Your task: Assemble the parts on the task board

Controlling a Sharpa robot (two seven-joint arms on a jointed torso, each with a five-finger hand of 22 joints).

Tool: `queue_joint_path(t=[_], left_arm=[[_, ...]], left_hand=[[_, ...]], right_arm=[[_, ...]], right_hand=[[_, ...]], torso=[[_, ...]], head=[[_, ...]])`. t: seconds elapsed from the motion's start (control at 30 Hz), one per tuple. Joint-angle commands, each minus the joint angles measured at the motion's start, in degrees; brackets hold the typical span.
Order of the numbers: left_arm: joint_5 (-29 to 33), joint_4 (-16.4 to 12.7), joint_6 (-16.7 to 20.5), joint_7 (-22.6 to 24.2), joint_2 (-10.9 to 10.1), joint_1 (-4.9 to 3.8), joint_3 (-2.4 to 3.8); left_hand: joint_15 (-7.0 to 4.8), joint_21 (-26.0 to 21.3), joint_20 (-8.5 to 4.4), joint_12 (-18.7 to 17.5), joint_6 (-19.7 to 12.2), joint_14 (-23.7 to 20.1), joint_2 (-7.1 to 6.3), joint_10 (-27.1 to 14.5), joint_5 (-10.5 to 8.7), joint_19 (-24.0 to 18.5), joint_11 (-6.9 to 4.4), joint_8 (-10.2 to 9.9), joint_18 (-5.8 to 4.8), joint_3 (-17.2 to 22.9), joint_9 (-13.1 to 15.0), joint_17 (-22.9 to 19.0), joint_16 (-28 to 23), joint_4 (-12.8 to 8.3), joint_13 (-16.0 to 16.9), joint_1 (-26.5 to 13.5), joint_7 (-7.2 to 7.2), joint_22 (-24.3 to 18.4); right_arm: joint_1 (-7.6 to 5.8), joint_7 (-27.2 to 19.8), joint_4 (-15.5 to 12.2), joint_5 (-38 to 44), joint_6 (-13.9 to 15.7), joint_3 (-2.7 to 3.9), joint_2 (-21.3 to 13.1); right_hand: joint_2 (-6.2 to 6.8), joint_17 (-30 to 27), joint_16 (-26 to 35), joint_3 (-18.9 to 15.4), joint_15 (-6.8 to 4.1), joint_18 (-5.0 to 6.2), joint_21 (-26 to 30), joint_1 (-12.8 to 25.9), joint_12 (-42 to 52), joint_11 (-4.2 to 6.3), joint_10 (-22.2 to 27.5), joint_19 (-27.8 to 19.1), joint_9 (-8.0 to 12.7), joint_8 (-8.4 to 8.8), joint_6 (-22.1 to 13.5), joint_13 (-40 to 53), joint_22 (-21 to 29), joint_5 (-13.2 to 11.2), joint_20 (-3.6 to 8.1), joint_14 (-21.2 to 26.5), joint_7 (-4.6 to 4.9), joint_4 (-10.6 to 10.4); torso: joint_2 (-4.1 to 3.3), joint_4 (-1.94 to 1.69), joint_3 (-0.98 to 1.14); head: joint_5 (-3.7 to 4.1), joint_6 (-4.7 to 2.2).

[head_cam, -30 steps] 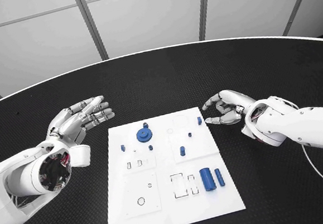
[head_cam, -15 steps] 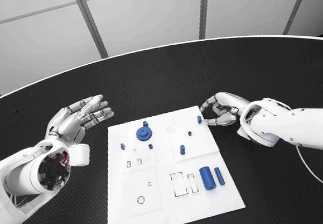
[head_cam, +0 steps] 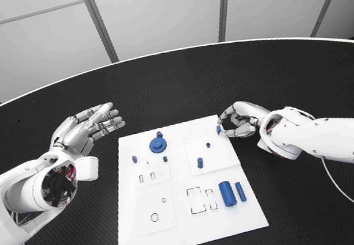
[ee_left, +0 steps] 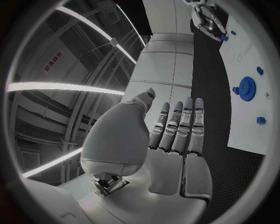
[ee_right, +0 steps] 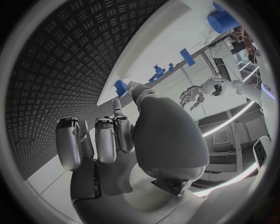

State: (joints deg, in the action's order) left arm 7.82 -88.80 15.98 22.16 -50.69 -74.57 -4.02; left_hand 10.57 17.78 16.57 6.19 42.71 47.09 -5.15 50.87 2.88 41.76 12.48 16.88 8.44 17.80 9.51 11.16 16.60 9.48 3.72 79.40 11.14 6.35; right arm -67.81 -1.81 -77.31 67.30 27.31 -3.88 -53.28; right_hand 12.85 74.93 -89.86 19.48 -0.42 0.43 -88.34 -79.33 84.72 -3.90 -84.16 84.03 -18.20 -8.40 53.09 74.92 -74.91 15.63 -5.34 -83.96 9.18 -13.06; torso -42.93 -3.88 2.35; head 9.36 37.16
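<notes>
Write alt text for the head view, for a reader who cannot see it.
A white task board lies on a black table with small blue parts on it, between two robot hands. The right hand, fingers curled, reaches a blue peg at the board's far right edge; the left hand hovers open beside the board.

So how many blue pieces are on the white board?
9 that I can see: gear, peg beside it, left-edge peg, middle peg, one by the right hand, two tiny ones, big cylinder, thin bar. The hand may hide more.
</notes>
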Motion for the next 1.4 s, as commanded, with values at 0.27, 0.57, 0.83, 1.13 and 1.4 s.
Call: queue_joint_path(t=[0.27,0.57,0.83,1.13,1.4], left_arm=[[0.0,-0.2,0.0,0.0,-0.1,0.00,0.00],[0.0,-0.3,0.0,-0.1,-0.2,0.00,0.00],[0.0,-0.3,0.0,-0.1,-0.3,-0.01,0.01],[0.0,-0.4,0.0,-0.1,-0.4,-0.01,0.01],[0.0,-0.5,0.1,-0.1,-0.5,-0.01,0.01]], left_hand=[[-0.13,-0.1,0.04,-0.2,0.3,-0.1,-0.01,0.2,0.17,0.4,0.09,-0.2,0.98,0.3,0.0,0.1,-0.4,0.2,0.0,0.0,4.17,0.0],[-0.13,-0.1,0.04,-0.2,0.3,-0.1,-0.01,0.2,0.17,0.4,0.09,-0.2,0.98,0.3,0.0,0.1,-0.4,0.2,0.0,0.0,4.17,0.0],[-0.13,-0.1,0.04,-0.2,0.3,-0.1,-0.01,0.2,0.17,0.4,0.09,-0.2,0.98,0.3,0.0,0.1,-0.4,0.2,0.0,0.0,4.17,0.0],[-0.13,-0.1,0.04,-0.2,0.3,-0.1,-0.01,0.2,0.17,0.4,0.09,-0.2,0.98,0.3,0.0,0.1,-0.4,0.2,0.0,0.0,4.17,0.0],[-0.12,-0.2,0.04,-0.3,0.3,-0.1,-0.05,0.2,0.17,0.4,0.13,-0.3,0.97,0.5,0.0,0.1,-0.4,0.1,0.0,0.0,4.22,-0.1]], right_arm=[[0.00,0.3,0.5,0.0,-0.4,0.00,0.7],[0.00,0.6,1.0,0.0,-0.5,0.00,1.1],[0.00,0.8,1.4,0.0,-0.8,0.00,1.6],[0.00,1.0,1.8,0.0,-1.0,0.01,2.0],[0.00,1.3,2.0,0.0,-1.1,0.01,2.3]], right_hand=[[-0.72,15.1,-0.1,0.7,0.20,-0.13,-0.7,-0.2,0.6,-0.27,-2.2,5.4,-0.2,-0.69,1.3,11.1,-14.2,0.4,-0.34,-6.0,-0.15,0.0],[-0.83,15.1,-0.1,0.8,0.17,-0.17,-0.8,-0.2,0.7,-0.24,-2.3,5.5,-0.2,-0.74,1.4,11.2,-14.3,0.4,-0.32,-6.0,-0.18,0.0],[-1.80,15.1,-0.1,2.4,-0.06,-0.28,-1.2,-0.9,1.0,0.01,-2.6,5.7,-0.3,-1.30,2.6,11.4,-14.7,0.7,-0.12,-6.0,-0.45,0.5],[-2.21,15.1,-0.1,3.2,-0.16,-0.32,-1.3,-1.2,1.2,0.09,-2.7,5.8,-0.3,-1.45,2.9,11.6,-14.8,0.7,-0.03,-6.0,-0.53,0.8],[-2.46,15.1,-0.1,3.9,-0.26,-0.36,-1.4,-1.4,1.4,0.22,-2.9,5.9,-0.5,-1.79,3.4,11.7,-14.9,0.7,0.07,-6.0,-0.70,1.3]], torso=[[0.04,0.06,0.04],[0.01,0.05,0.05],[0.01,0.04,0.10],[0.01,0.05,0.09],[0.01,0.02,0.09]], head=[[-0.23,0.23],[-0.29,0.23],[-0.37,0.29],[-0.61,0.41],[-0.68,0.58]])
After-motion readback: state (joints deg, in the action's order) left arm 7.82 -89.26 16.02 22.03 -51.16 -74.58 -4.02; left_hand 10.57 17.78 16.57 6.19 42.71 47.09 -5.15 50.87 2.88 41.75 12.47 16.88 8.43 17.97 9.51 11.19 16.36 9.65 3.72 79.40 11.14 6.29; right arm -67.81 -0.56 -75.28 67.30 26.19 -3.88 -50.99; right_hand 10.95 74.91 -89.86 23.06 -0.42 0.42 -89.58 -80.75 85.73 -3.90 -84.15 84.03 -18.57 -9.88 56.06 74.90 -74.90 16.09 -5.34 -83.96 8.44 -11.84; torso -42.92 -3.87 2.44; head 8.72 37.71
